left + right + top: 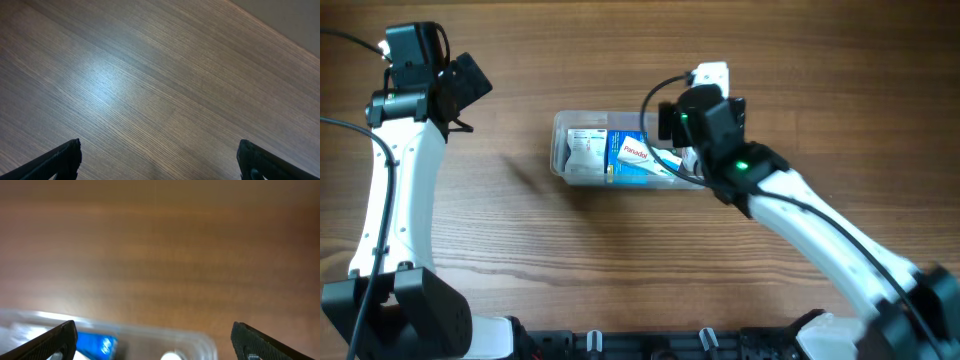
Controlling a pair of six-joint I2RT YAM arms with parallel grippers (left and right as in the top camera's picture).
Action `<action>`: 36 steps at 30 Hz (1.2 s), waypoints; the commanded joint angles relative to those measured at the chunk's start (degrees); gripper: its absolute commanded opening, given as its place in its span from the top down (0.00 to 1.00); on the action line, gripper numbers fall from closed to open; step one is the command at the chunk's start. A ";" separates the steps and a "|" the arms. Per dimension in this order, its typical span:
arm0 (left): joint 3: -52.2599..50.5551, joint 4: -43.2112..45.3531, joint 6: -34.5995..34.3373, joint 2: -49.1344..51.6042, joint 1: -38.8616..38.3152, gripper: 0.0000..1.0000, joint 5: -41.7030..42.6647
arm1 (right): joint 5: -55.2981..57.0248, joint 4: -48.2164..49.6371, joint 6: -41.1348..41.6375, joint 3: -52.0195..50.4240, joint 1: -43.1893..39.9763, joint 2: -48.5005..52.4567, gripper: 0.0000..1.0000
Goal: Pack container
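Note:
The clear plastic container [560, 135] sits at the table's middle, holding a white box [586, 152] and a blue box with a white Panadol box on it. My right gripper [692, 140] hovers over the container's right end, open and empty. In the right wrist view its fingers [155, 340] spread wide above the blurred container rim [200, 339], with the blue box [97, 344] and a white round thing [172, 356] below. My left gripper [460, 95] is far left, away from the container, open over bare wood [160, 160].
The table's far edge shows at the top right of the left wrist view [285, 30]. The arm bases stand at the front edge [420, 310].

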 commanded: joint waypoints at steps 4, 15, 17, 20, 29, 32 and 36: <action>0.39 0.13 0.26 -0.61 0.22 0.00 -0.33 | 1.79 -6.75 -0.24 1.68 -0.15 -19.67 0.00; 0.39 0.13 0.26 -0.61 0.22 0.00 -0.33 | 1.81 -34.29 -0.22 1.64 -0.15 -53.64 0.00; 0.39 0.13 0.26 -0.61 0.22 0.00 -0.33 | 1.81 -37.73 -0.09 1.64 -0.15 -58.58 0.00; 0.39 0.13 0.26 -0.61 0.22 0.00 -0.33 | 1.86 -40.44 -0.09 1.66 -0.15 -65.90 0.00; 0.39 0.13 0.26 -0.61 0.22 0.00 -0.33 | 2.23 -41.53 -0.09 1.66 -0.15 -80.32 0.00; 0.39 0.13 0.26 -0.61 0.22 0.00 -0.33 | 2.23 -42.03 -0.11 1.66 -0.15 -83.80 0.00; 0.39 0.13 0.26 -0.61 0.22 0.00 -0.33 | 2.19 -43.95 -0.02 2.27 -0.15 -84.06 0.00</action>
